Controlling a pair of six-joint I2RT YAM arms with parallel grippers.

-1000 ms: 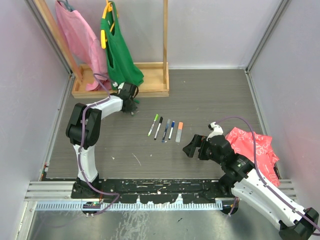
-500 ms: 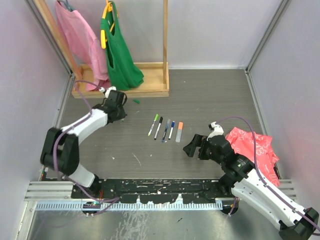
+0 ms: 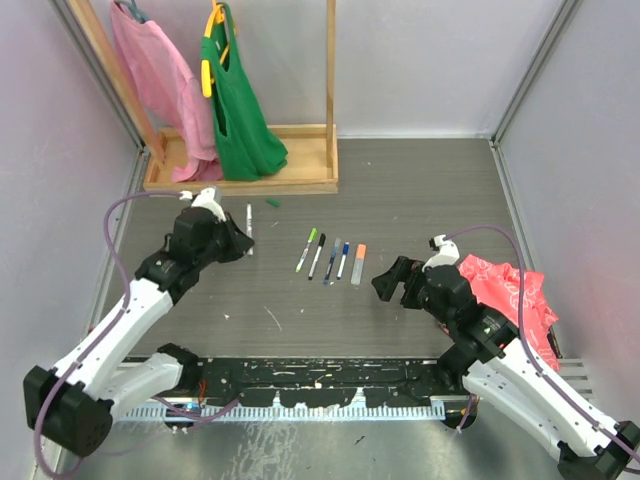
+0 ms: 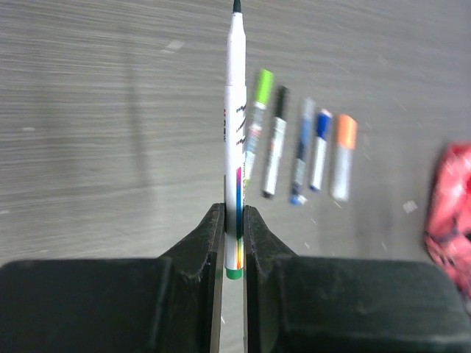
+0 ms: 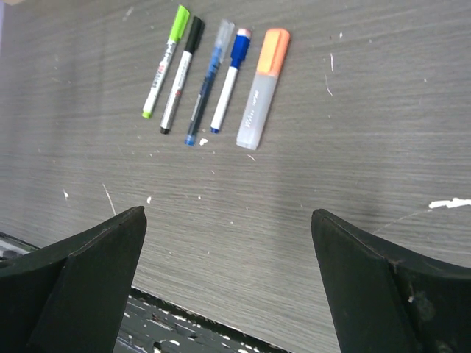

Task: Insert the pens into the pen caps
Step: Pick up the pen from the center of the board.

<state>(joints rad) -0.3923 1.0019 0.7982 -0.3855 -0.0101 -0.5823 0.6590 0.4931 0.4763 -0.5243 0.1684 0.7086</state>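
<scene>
Now, on the left, a white pen (image 4: pixel 235 132) with a green end is pinched at its tail by the left hand (image 4: pixel 234 224), above the counter (image 3: pixel 420 190). A green cap (image 3: pixel 271 202) is seen lying alone farther back. Mid-counter, a row of pens (image 3: pixel 331 258) is laid out. The right hand (image 5: pixel 228 243) is spread wide near them.

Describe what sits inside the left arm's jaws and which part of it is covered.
A white pen with a green rear end, its dark tip bare, pointing away. The left gripper is shut on its rear barrel, whose sides are hidden by the jaws.
</scene>
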